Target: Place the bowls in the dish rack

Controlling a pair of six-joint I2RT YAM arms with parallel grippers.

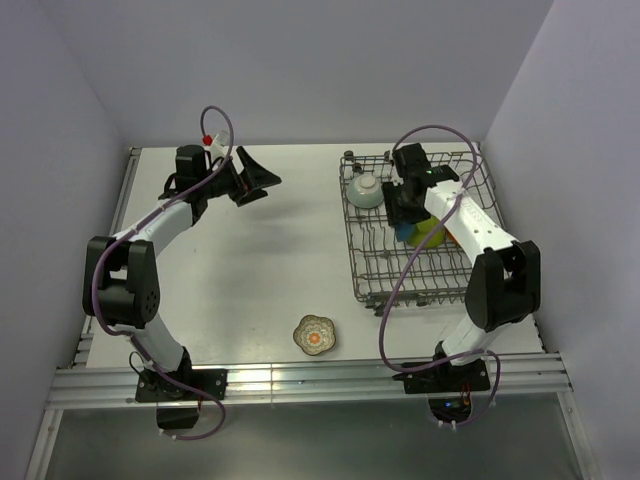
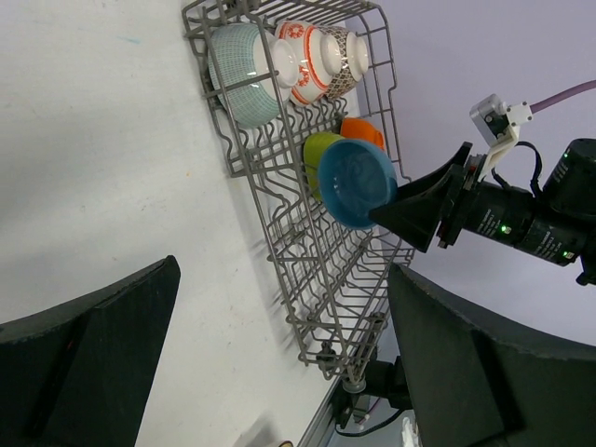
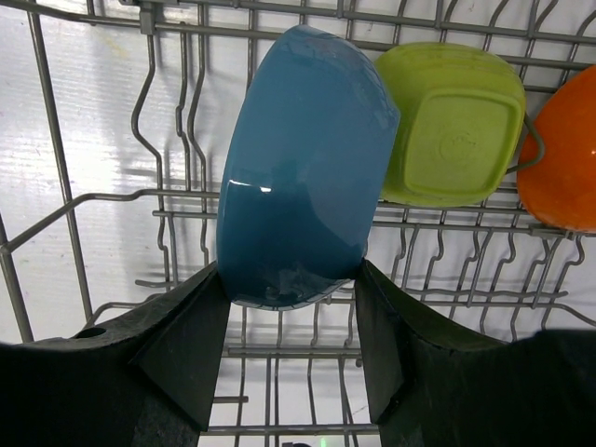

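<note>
- The right jaws are clenched on the deep blue bowl (image 3: pixel 298 168), one finger on each side of its rim. The bowl stands on edge over the tines of the dish rack (image 1: pixel 400 280). We cannot tell whether it already rests on the wires.
- Just right of it in the right wrist view leans a squarish bowl with a green underside (image 3: pixel 456 126), touching or nearly touching it. Beyond that is a bowl with an orange underside (image 3: pixel 563 158).
- At the rack's far end sit a pale teal bowl (image 2: pixel 240 74), an orange-white patterned bowl (image 2: pixel 300 63) and a grey patterned bowl (image 2: pixel 346 54), packed side by side.
- The left jaws are released, spread wide with nothing between them, above the far left of the tabletop (image 1: pixel 260 270).
- The scalloped floral bowl (image 1: pixel 317 335) sits upright on the near tabletop, well apart from the rack.
- We judge the task nearly done: the blue bowl needs letting go, and the floral bowl is the only one we see outside the rack.
</note>
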